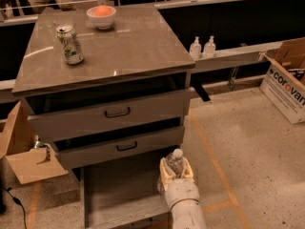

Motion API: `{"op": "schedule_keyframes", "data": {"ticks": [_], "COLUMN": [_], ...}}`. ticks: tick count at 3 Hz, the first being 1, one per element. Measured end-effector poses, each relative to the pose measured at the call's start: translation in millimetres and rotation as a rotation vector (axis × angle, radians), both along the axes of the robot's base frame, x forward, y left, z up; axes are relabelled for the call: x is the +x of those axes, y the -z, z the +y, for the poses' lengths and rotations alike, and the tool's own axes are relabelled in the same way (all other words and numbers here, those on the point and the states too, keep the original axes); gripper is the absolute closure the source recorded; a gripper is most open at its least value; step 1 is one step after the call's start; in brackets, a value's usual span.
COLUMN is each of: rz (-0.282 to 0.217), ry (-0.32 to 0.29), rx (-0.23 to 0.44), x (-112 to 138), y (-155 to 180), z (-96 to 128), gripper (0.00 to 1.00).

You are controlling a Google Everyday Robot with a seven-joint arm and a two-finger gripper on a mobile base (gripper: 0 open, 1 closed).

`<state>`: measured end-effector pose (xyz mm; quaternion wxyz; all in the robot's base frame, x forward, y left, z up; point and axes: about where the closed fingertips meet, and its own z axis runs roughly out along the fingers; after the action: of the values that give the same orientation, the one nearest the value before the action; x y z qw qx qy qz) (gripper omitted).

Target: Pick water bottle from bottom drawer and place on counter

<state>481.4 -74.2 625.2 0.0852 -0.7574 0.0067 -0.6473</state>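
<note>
The water bottle [175,164], clear with a white cap, stands upright between the cream fingers [163,170] of my gripper [175,171]. The gripper is shut on it at the bottom centre of the camera view. It holds the bottle over the right side of the open bottom drawer [119,192], just in front of the middle drawer. The glossy grey-brown counter [128,46] is above and behind, on top of the cabinet.
A green-and-white soda can [70,44] stands on the counter's front left and a white bowl at its back. Two pump bottles [202,47] sit on a ledge to the right. A cardboard box [288,78] is at far right, and folded cardboard [26,159] at left. Both upper drawers stand slightly out.
</note>
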Motion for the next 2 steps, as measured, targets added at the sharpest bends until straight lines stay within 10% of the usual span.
{"op": "schedule_keyframes", "data": {"ticks": [2], "rz": [-0.135], "ry": [-0.015], "rx": [0.048], "x": [39], "y": [-75], "z": [8], "gripper": [1.0]}}
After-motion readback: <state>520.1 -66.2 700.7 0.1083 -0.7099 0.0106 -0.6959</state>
